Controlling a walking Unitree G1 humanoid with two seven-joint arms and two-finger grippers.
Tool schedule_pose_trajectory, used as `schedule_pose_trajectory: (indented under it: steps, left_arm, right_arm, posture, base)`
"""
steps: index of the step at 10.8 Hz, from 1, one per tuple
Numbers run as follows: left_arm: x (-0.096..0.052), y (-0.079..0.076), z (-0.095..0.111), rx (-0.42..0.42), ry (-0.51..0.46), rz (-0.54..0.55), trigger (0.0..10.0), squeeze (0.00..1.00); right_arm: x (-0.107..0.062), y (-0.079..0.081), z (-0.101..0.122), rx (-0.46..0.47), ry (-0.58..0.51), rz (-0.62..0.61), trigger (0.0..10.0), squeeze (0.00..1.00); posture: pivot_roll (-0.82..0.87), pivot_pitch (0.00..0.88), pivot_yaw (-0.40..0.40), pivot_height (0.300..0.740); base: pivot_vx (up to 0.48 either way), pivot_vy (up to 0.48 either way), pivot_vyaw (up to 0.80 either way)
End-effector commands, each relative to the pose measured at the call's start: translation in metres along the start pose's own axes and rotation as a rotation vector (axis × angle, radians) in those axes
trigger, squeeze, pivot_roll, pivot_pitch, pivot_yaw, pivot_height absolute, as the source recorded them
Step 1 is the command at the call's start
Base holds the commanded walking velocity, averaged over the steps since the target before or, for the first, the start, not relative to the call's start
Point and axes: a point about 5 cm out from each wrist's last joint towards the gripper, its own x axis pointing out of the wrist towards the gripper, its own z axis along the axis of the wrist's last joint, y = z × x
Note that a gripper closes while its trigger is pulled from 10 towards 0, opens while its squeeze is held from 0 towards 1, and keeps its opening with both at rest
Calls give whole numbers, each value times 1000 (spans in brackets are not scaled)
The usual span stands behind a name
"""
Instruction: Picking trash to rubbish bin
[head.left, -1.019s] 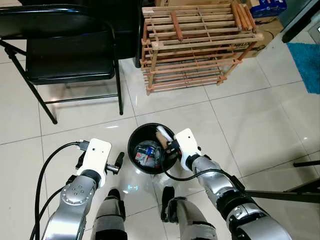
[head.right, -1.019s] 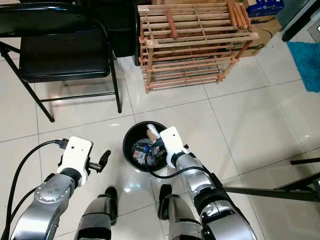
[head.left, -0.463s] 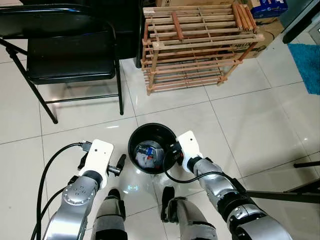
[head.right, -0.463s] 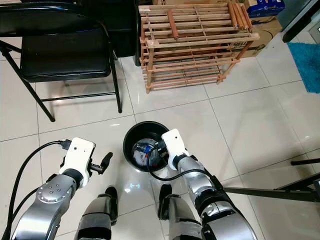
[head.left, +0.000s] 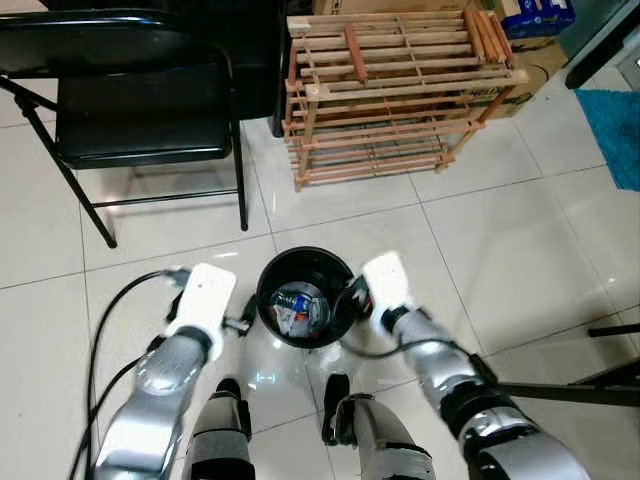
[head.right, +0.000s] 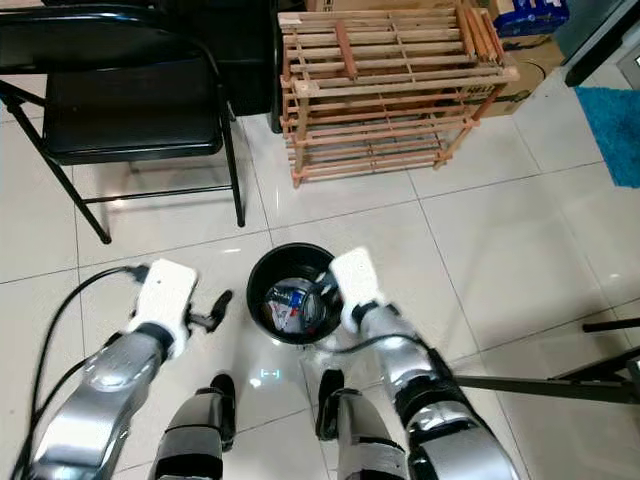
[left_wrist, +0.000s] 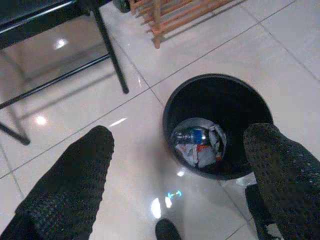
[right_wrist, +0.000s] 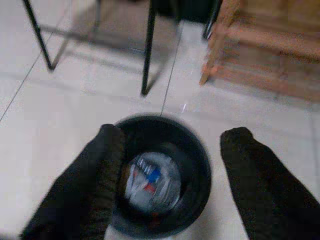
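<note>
The round black plastic rubbish bin stands on the white tiled floor, crumpled trash lying inside. The right gripper hovers at its right rim, fingers spread, empty; the left gripper, likewise spread, hangs just left.

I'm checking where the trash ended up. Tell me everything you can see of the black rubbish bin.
The rubbish bin is a round, black, open-topped pail, plastic by its look, standing upright on the white tiled floor between the two grippers, in front of the wooden rack. At its bottom lies crumpled trash, white and silvery with blue and red bits. The right gripper hangs above it, fingers spread, holding nothing; the left gripper is open beside it.
</note>
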Motion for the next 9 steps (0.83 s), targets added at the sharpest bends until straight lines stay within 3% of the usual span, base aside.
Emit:
schedule_pose_trajectory:
  steps: [1, 3, 6, 9]
  left_arm:
    - [2, -9, -6, -4, 16, -33, 10000, 0]
    - [20, -21, 12, -1, -61, -90, 10000, 0]
    - [37, -53, 40, 16, -253, -268, 10000, 0]
    - [47, -57, 55, 45, -422, -269, 10000, 0]
  right_arm:
    - [-8, -7, -7, 29, -10, -42, 10000, 1000]
    - [-18, -20, 19, 16, -164, -118, 10000, 1000]
    - [-56, -38, 56, -13, -327, -307, 10000, 1000]
    - [-99, -48, 74, 11, -380, -478, 10000, 1000]
  posture:
    - [419, 335, -141, 740]
    - [364, 262, -139, 740]
    - [283, 180, -117, 740]
    - [212, 128, -87, 740]
  base:
    - [0, 0, 0]
    - [0, 0, 0]
    - [0, 0, 0]
    - [0, 0, 0]
